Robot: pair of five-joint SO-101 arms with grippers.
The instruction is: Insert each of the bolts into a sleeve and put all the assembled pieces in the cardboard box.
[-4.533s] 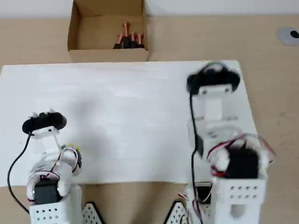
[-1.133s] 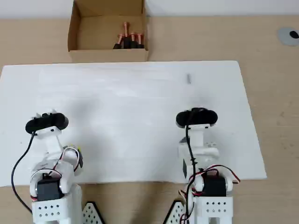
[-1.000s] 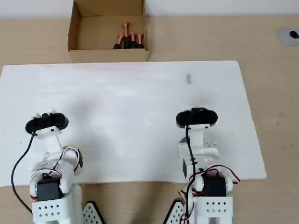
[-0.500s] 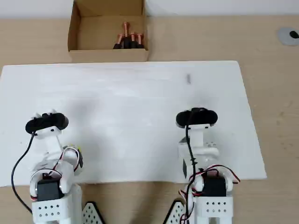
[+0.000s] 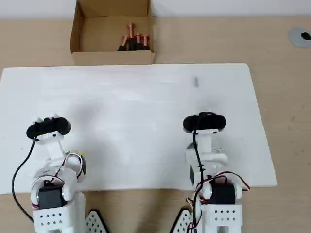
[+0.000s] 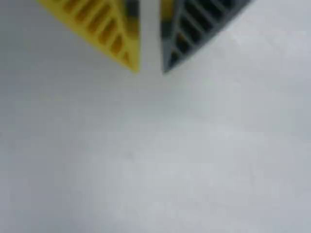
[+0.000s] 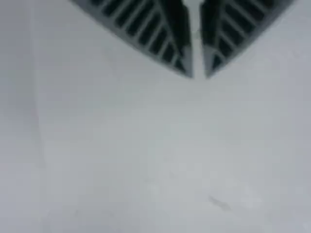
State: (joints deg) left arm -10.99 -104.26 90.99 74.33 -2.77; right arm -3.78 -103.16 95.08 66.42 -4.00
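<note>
We look down on a light wooden desk (image 5: pixel 291 97), most of its middle covered by a large white sheet (image 5: pixel 136 97). At 12 o'clock a pale strip of wall (image 5: pixel 218 7) borders the desk. Near 2 o'clock a small grey round fitting (image 5: pixel 300 36) sits in the wood.

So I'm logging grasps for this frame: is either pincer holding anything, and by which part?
Nothing is held. The left pincer and right pincer both hang empty over the white sheet; the assembled pieces lie in the cardboard box.
</note>
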